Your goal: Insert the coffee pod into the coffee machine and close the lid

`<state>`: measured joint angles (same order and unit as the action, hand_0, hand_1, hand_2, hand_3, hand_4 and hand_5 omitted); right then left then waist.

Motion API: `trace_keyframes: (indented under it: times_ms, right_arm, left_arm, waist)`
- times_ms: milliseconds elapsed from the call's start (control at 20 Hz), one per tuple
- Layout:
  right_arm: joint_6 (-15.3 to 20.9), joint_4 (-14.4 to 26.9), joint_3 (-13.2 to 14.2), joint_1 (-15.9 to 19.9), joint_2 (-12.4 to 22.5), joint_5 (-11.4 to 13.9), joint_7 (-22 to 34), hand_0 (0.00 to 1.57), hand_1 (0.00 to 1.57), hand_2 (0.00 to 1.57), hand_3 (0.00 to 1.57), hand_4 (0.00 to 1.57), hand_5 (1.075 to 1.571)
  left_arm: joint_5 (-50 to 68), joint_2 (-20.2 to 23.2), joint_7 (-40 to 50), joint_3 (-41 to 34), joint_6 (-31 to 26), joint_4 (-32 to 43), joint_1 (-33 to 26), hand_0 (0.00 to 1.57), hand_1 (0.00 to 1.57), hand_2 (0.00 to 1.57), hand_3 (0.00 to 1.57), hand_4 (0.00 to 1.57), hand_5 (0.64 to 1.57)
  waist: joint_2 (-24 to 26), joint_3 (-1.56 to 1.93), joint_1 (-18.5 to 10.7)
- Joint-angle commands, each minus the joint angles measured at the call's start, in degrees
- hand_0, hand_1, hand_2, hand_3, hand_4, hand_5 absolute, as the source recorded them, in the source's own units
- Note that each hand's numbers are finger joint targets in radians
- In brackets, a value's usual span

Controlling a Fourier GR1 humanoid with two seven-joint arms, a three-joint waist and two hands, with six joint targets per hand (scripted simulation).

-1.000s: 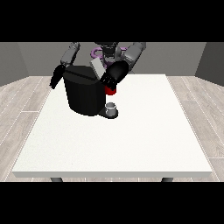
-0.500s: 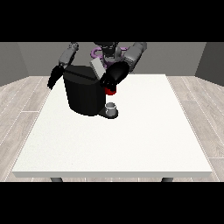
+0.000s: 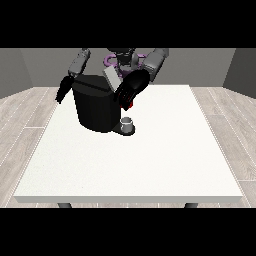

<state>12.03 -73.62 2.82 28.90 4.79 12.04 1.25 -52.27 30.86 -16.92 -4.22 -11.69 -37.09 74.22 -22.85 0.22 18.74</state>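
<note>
We're at the coffee machine [image 3: 97,107] now, its grey lid [image 3: 112,79] tilted up, and the hand at the view's right [image 3: 131,89] hangs just beside that lid with fingers curled; whether the coffee pod sits inside them we cannot tell. The hand at the view's left [image 3: 63,89] hangs relaxed beside the machine, holding nothing. Our advice: line up over the opening under the lid, release low, then press the lid down flat, minding the small cup [image 3: 127,123]

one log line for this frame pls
coffee machine: lid up | hand at view's right: at lid | hand at view's left: beside machine
</note>
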Motion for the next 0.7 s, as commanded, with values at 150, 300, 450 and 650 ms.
trace_keyframes:
  times_ms: [150,300,450,650]
  right_arm:
    - [0.9,0.1,-0.2,-1.1,-0.9,0.3,1.7,0.0,0.0,0.0,0.0,0.17,1.571]
    - [-0.1,3.8,2.0,-2.6,0.7,-0.9,-0.3,0.0,0.0,0.0,0.0,0.13,1.571]
    - [-0.7,7.3,3.6,-6.2,0.4,-2.7,-2.0,0.0,0.0,0.0,0.0,0.0,1.571]
    - [0.0,9.9,6.1,-7.8,1.0,-4.1,-1.8,0.0,0.0,0.0,0.0,0.0,1.571]
  left_arm:
    - [-0.3,0.1,-0.4,-0.6,0.2,2.0,-2.1,0.0,0.0,0.36,0.25,0.0,1.571]
    - [-0.3,-3.4,3.6,-0.3,0.2,0.8,-3.1,0.0,0.0,0.22,0.15,0.0,1.571]
    - [0.4,-7.7,5.0,0.8,-1.7,-0.7,-6.5,0.0,0.0,0.0,0.0,0.0,1.571]
    - [1.9,-11.4,3.2,1.9,-3.8,-2.4,-11.7,0.0,0.0,0.08,0.0,0.0,1.571]
  waist:
    - [2.6,-0.22,-1.6]
    - [5.2,-0.19,-3.3]
    - [11.0,-0.17,-6.9]
    - [16.4,-0.19,-12.1]
